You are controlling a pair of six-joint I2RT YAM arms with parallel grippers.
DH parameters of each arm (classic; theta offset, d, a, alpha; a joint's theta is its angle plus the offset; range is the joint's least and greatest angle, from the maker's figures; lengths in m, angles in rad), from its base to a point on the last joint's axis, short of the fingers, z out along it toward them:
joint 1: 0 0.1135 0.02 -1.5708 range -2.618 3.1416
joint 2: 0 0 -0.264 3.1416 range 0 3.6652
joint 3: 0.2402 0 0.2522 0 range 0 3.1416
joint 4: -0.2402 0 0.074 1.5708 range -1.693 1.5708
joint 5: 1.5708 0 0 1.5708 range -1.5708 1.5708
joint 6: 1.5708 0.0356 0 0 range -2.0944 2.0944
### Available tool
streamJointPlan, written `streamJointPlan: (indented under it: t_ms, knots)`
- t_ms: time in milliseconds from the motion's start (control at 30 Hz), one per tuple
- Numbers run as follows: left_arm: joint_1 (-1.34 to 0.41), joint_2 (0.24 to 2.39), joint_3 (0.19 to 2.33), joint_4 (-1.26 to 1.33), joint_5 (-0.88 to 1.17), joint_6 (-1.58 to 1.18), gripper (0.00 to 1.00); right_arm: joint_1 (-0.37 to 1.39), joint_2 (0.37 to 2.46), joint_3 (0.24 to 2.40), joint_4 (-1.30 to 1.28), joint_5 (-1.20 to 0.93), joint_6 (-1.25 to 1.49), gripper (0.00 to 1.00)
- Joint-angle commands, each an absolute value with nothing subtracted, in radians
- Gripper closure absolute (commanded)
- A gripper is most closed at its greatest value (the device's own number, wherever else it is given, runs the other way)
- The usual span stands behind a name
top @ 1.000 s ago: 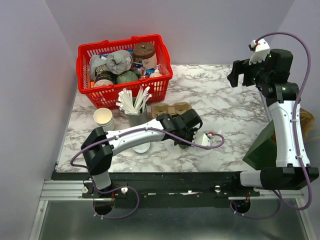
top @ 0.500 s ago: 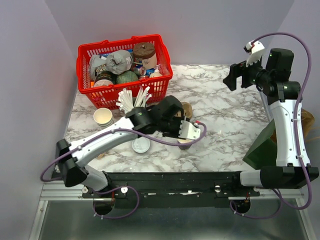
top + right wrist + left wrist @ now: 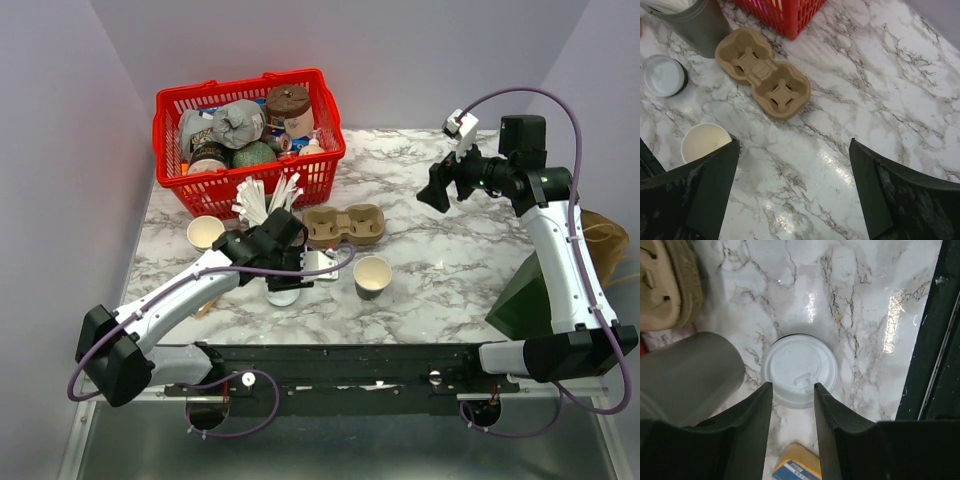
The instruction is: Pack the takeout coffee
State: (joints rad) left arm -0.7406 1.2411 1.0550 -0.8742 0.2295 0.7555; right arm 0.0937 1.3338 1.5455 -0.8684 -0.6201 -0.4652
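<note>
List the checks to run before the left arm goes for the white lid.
1. State of left gripper: only partly open.
2. The white lid lined up under its fingers: ok.
3. Gap spans the lid: cannot tell; lid looks wider.
4. Clearance to grey straw holder: cannot tell; it's close beside one finger.
5. The paper cup upright, uncovered: ok.
6. The right gripper open, away from cup: ok.

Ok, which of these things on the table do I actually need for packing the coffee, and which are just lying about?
Likely for the job: open paper cup, white lid under the partly open left gripper, cardboard cup carrier.
Just lying about: red basket, stack of paper cups, grey pot of sticks, yellow packet.
</note>
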Motion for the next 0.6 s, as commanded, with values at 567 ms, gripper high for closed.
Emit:
streamJointPlan:
  t_ms: [567]
  knots:
    - [-0.739, 1.203, 0.756, -0.696, 0.304, 0.623, 0.62, 0.103, 1.347, 1.477, -0.825, -0.627, -0.453, 0.0]
